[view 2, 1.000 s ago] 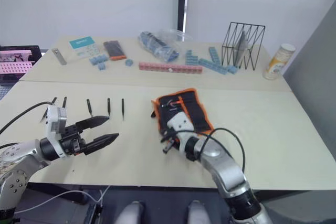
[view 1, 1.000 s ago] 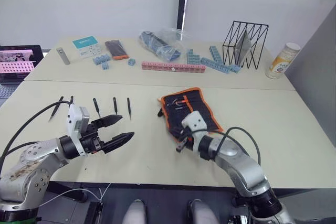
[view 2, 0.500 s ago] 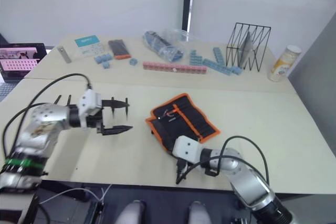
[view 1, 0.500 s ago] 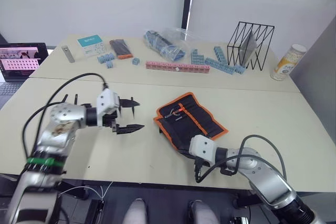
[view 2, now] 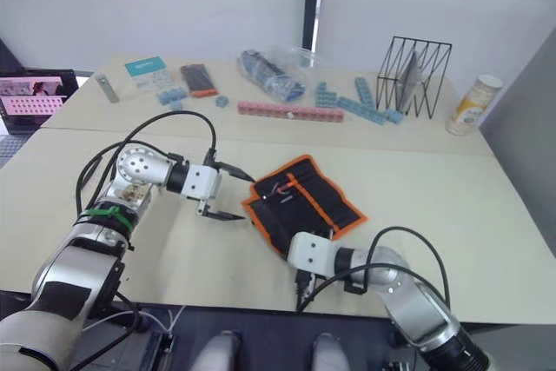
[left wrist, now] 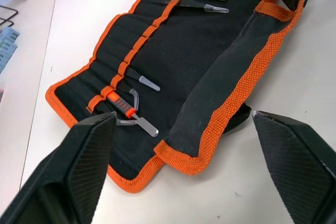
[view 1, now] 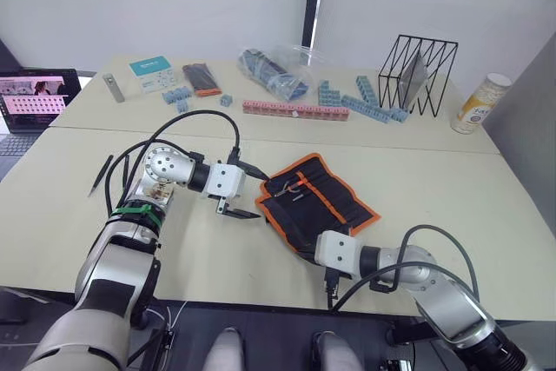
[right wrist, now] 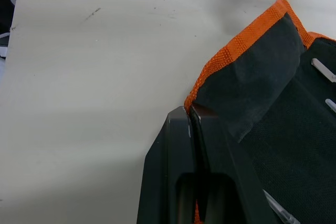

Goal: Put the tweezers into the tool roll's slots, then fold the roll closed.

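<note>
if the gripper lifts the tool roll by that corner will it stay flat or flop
Probably flop: the tool roll is soft fabric, and its flap already folds over on itself. It looks light, so it may drag across the table when tugged. The right gripper is shut on its orange edging.

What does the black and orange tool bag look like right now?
The tool roll is black fabric with orange edging, lying open and flat on the table. An orange band crosses its narrow slots, some holding slim tools with silvery tips. One long flap is folded inward. The right gripper pinches its near edge; the left gripper hovers open beside it.
</note>
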Robot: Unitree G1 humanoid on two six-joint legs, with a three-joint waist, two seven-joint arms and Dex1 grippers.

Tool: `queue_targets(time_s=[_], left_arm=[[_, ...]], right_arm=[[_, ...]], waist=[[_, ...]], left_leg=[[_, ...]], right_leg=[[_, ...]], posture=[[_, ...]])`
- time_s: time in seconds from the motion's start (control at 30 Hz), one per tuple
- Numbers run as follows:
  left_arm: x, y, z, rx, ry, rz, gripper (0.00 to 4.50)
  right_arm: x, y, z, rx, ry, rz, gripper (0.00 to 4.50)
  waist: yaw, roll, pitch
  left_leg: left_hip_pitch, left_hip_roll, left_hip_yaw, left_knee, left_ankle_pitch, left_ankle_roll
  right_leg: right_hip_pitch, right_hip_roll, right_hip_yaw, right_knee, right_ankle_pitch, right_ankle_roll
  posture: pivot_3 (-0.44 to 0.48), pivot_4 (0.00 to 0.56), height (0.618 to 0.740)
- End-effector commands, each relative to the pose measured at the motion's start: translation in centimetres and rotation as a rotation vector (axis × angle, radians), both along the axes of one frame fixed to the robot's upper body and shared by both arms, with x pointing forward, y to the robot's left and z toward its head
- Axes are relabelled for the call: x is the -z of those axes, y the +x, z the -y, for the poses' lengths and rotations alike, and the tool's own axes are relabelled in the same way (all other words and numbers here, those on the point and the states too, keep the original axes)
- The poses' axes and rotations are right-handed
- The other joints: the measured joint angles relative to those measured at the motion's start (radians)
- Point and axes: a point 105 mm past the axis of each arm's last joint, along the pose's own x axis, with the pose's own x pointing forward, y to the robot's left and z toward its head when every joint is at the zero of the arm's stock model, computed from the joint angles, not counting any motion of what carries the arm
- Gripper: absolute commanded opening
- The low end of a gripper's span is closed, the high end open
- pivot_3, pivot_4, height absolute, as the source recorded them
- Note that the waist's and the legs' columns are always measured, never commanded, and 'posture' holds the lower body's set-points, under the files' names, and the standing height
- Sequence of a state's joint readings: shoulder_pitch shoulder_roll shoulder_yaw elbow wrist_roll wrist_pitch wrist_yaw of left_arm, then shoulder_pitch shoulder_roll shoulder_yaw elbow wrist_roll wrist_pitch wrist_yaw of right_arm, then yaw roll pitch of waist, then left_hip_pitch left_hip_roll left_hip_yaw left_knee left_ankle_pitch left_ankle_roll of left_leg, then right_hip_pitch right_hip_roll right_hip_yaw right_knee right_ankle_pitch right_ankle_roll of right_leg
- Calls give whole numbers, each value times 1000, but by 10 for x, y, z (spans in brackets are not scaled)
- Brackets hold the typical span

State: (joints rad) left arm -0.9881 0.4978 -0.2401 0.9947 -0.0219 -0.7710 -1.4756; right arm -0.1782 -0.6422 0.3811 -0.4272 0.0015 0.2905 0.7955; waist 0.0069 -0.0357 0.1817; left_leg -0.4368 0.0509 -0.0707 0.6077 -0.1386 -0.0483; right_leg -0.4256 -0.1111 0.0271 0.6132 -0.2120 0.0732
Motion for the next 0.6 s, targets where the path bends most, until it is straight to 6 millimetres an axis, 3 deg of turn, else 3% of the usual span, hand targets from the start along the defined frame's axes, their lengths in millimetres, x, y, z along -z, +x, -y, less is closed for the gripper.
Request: queue_targets(time_s=[0.03, 0.33, 0.6], left_arm=[[-7, 1, 1, 36, 30, 53, 3067], [0, 2, -7, 61, 148, 162, 33], [17, -11, -21, 88, 157, 212, 9]], right_arm=[[-11, -2, -1, -8, 6, 50, 0], [-8, -4, 6, 9, -11, 46, 0], [-9, -13, 17, 32, -8, 29, 0]], waist=[[0, 0, 0], [4, 0, 0], [1, 0, 0]], left_leg=[[0, 0, 0, 0, 0, 0], [0, 0, 0, 1, 0, 0], [0, 0, 0, 0, 0, 0]], right_leg=[[0, 0, 0, 0, 0, 0], [0, 0, 0, 0, 1, 1], [0, 0, 0, 1, 2, 1]], posture=[[0, 150, 721], [0, 150, 721], [0, 150, 721]])
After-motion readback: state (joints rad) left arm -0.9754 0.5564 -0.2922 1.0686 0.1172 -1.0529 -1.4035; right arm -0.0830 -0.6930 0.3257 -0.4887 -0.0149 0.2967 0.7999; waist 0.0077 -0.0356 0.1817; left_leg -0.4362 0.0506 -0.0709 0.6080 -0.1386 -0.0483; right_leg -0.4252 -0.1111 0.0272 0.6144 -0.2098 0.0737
